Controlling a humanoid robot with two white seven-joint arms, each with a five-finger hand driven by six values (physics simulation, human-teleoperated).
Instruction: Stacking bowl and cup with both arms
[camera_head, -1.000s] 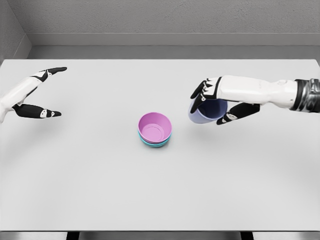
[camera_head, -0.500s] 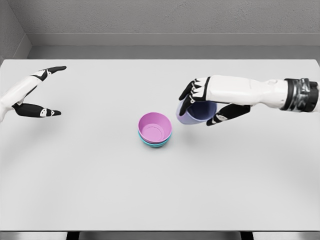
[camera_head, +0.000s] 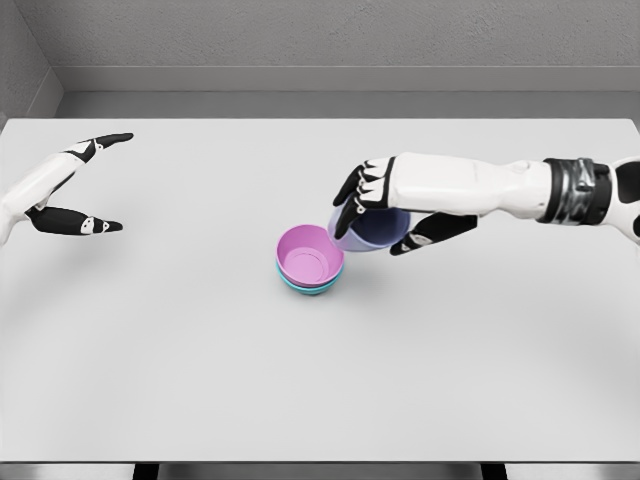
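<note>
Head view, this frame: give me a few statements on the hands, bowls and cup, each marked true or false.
1. The right hand grasps the lavender cup. True.
2. The pink bowl sits nested in a teal bowl. True.
3. The cup is already inside the pink bowl. False: it is in the hand, beside the bowl's right rim.
4. The left hand holds a bowl. False: its fingers are spread and hold nothing.
5. The bowls stand at the table's far left edge. False: they are near the middle.
</note>
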